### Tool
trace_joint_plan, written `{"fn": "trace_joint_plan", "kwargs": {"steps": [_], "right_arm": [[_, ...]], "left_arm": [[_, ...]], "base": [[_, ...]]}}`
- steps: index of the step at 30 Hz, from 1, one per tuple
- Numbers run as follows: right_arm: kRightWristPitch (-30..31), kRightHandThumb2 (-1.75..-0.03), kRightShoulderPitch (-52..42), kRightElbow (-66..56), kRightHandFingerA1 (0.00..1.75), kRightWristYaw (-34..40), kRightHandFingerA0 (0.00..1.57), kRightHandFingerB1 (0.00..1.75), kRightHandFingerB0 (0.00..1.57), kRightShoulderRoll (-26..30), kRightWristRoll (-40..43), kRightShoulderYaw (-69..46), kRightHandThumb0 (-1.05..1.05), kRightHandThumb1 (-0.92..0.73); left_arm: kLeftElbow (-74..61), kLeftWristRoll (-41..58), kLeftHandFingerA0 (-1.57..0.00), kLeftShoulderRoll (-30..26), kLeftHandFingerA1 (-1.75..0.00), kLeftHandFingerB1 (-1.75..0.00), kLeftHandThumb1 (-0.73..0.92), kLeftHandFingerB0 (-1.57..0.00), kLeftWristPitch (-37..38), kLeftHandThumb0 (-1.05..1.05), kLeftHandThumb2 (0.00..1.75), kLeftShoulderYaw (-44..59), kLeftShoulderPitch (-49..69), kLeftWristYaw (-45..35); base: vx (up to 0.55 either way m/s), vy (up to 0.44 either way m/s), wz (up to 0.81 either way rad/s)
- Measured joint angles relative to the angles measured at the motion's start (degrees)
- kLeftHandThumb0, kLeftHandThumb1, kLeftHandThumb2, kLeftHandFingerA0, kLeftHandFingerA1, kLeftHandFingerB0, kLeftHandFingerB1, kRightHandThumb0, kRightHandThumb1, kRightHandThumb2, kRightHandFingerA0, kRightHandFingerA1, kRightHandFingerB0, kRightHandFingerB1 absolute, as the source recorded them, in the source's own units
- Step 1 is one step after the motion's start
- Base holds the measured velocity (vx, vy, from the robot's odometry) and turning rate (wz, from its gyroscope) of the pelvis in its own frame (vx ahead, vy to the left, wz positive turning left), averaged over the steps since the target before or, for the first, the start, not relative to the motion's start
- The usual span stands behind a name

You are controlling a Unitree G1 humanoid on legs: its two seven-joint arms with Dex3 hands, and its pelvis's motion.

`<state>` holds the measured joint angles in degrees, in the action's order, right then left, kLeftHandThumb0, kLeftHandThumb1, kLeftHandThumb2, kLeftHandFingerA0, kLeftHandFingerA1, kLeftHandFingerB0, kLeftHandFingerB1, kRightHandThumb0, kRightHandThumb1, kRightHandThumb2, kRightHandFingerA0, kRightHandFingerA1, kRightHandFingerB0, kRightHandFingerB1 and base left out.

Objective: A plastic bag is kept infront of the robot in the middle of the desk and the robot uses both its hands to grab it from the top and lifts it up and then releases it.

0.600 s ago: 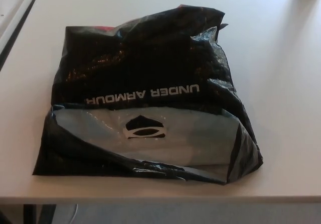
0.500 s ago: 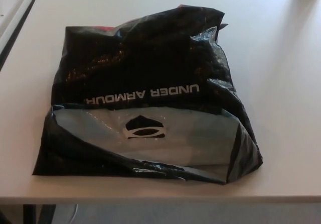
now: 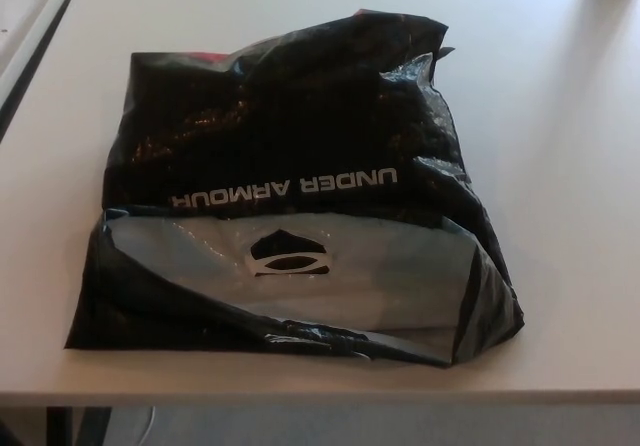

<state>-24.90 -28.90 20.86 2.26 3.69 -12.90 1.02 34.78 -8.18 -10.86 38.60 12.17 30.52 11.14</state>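
The plastic bag (image 3: 290, 146) is glossy black with white upside-down lettering, a grey band (image 3: 300, 271) across its near part and a red sliver at its far edge. The desk (image 3: 560, 116) is plain white.

Crumpled black plastic bag (image 3: 290, 146) flat on desk (image 3: 560, 116)

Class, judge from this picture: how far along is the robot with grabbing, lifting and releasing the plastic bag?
Done: nothing visible; the black plastic bag lies flat on the white desk, its grey mouth flap nearest the camera. In hand: nothing, since neither robot hand is in view. Left, as far as this picture shows: both hands reaching in, gripping the top, lifting, then releasing.
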Motion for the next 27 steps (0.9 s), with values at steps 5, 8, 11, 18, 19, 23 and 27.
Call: {"fn": "trace_joint_plan", "kwargs": {"steps": [5, 8, 11, 18, 19, 23, 27], "right_arm": [[-0.6, -0.69, -1.9, -3.5, 0.43, 4.6, 0.25, 0.36, 0.12, 0.9, -4.6, 1.3, -0.59, -0.4], [-0.7, -0.7, -2.7, -5.7, 0.44, 7.3, 0.2, 0.36, 0.11, 1.3, -7.2, 1.9, -0.63, -0.38], [-0.7, -0.69, -3.8, -9.6, 0.42, 11.0, 0.18, 0.34, 0.08, 1.5, -10.7, 2.5, -0.63, -0.39], [-1.2, -0.69, -5.5, -19.0, 0.41, 17.2, 0.16, 0.35, 0.1, 3.2, -17.5, 2.0, -0.64, -0.39], [-1.3, -0.83, -5.5, -20.0, 0.48, 18.2, 0.01, 0.48, 0.0, 3.6, -18.4, 1.7, -0.34, -0.21], [-1.7, -0.84, -5.1, -23.4, 0.48, 21.4, 0.0, 0.49, 0.0, 5.4, -21.8, 0.6, -0.34, -0.22], [-1.8, -0.84, -3.7, -26.4, 0.47, 24.4, 0.0, 0.49, 0.0, 8.0, -25.9, -0.6, -0.35, -0.22]], "left_arm": [[-0.3, -0.3, -0.57, 0.2, -0.4, -0.39, 0.39, -0.16, 2.5, -0.46, 0.52, 0.6, 0.2, 0.8], [-0.5, -0.4, -0.53, 0.4, -0.39, -0.39, 0.41, -0.18, 3.8, -0.47, 0.53, 1.0, 0.3, 1.2], [-0.6, -0.6, -0.48, 0.7, -0.4, -0.39, 0.43, -0.17, 5.7, -0.52, 0.54, 2.0, 0.3, 1.8], [-0.6, -2.0, -0.41, 0.4, -0.39, -0.38, 0.48, -0.16, 9.4, -0.49, 0.55, 6.0, -1.2, 4.7], [-0.5, -2.3, -0.39, 0.1, -0.4, -0.4, 0.48, -0.15, 10.0, -0.51, 0.55, 6.7, -1.7, 5.2], [0.4, -3.7, -0.31, -1.8, -0.58, -0.51, 0.29, -0.1, 11.9, -0.35, 0.83, 9.2, -3.8, 7.3], [1.7, -4.7, -0.32, -4.8, -0.57, -0.49, 0.3, -0.09, 14.5, -0.36, 0.84, 12.1, -6.6, 9.2]], "base": [[0.0, 0.0, 0.0], [0.0, 0.0, 0.0], [0.0, 0.0, 0.0], [0.0, 0.0, 0.0], [0.0, 0.0, 0.0], [0.0, 0.0, 0.0], [0.0, 0.0, 0.0]]}}
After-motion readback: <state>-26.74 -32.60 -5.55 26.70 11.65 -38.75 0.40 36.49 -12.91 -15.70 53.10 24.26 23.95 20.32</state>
